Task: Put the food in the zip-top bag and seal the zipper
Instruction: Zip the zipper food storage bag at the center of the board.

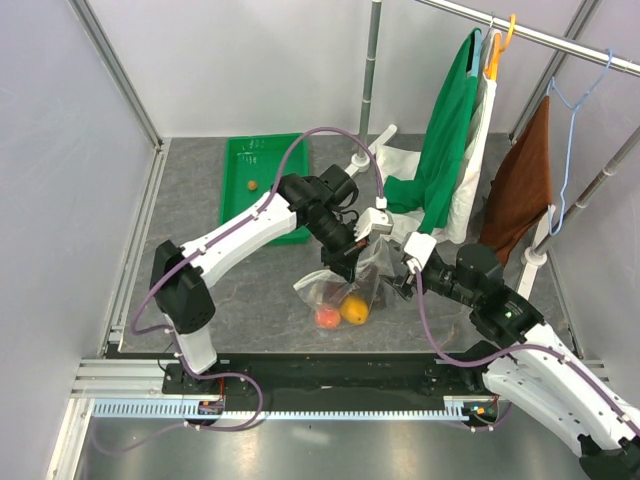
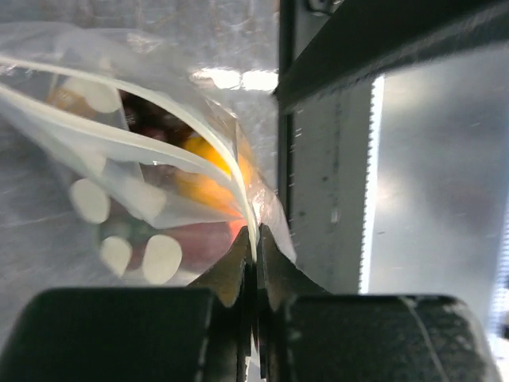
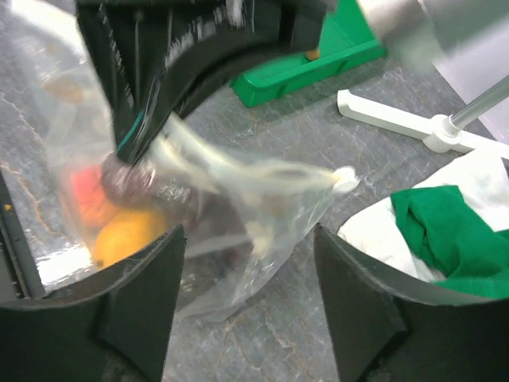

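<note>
The zip-top bag [image 1: 338,292] hangs from my left gripper [image 1: 347,262], its bottom resting on the table. My left gripper [image 2: 254,232] is shut on the white zipper strip [image 2: 143,139] at the bag's mouth. Inside the bag are the orange [image 1: 354,311], the peach [image 1: 327,318] and a dark fruit [image 3: 139,181], plum or grapes I cannot tell. My right gripper [image 1: 402,282] is open and empty just right of the bag. In the right wrist view its open jaws [image 3: 249,267] flank the bag's upper corner [image 3: 238,231] without touching; the zipper's end [image 3: 344,180] points right.
The green tray [image 1: 262,170] lies behind the bag with a small brown object [image 1: 251,184] on it. A green and white garment [image 1: 450,150] and a brown cloth [image 1: 520,185] hang on the rack at right. The rack's white foot [image 3: 398,119] lies nearby.
</note>
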